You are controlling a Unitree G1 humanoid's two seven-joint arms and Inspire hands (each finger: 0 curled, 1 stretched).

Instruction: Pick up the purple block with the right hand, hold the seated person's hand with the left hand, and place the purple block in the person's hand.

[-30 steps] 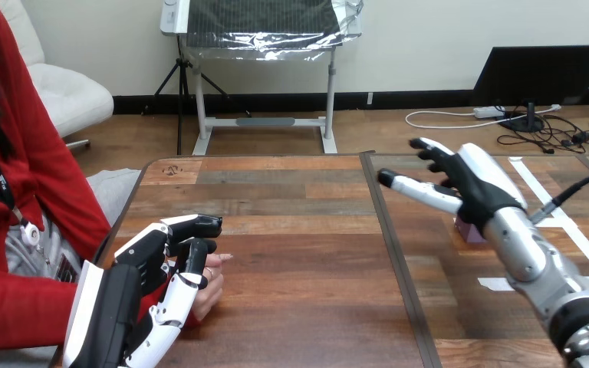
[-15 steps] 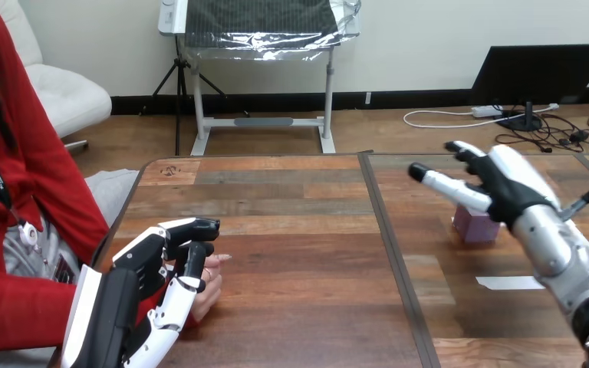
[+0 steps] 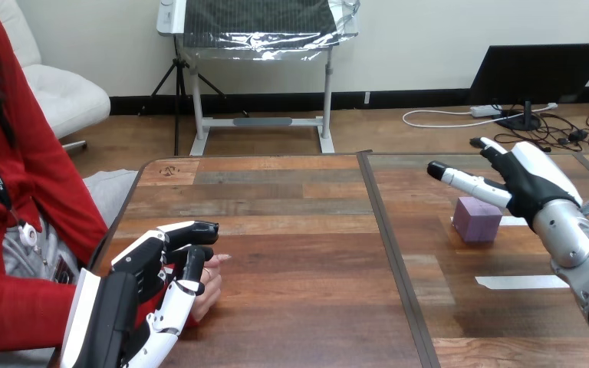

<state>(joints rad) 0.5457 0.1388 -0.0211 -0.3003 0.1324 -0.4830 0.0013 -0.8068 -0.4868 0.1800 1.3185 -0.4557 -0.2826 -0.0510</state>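
Shifting rightward, right robot hand (image 3: 533, 184), purple block (image 3: 476, 218) now fully uncovered

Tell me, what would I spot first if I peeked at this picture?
Probably the robot's left hand at the lower left, its black-and-white fingers half curled above the person's hand on the wooden table. Next, the purple block sitting on the table's right side, with the open right hand hovering close by, not touching it.
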